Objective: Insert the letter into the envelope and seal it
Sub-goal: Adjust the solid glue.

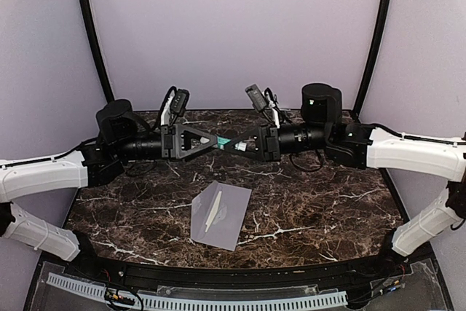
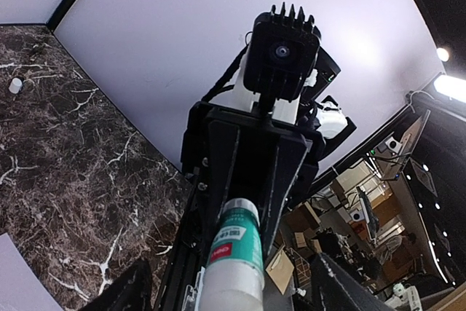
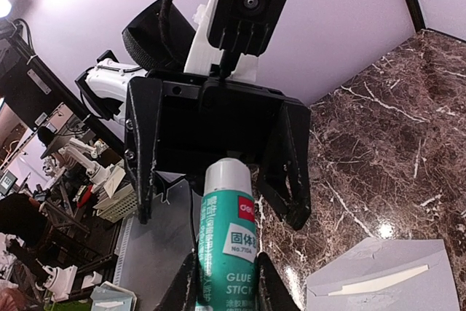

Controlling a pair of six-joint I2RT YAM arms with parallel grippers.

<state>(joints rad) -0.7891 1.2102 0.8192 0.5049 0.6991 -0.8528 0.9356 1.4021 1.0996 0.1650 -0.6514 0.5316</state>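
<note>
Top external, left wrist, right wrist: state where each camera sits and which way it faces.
Top external: above and behind, looking down at the table, the envelope, and the left arm and right arm reaching toward each other.
Left wrist: on the left arm, looking past its own fingers at the right pincer, which grips the glue stick.
Right wrist: on the right arm, looking over its own fingers at the open left pincer.
Shared: both wrist views show the glue stick, from opposite ends.

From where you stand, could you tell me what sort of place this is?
Probably a robotics lab: a marble-patterned table enclosed by plain pale walls, two arms mounted at its near edge, and cardboard boxes beyond.
</note>
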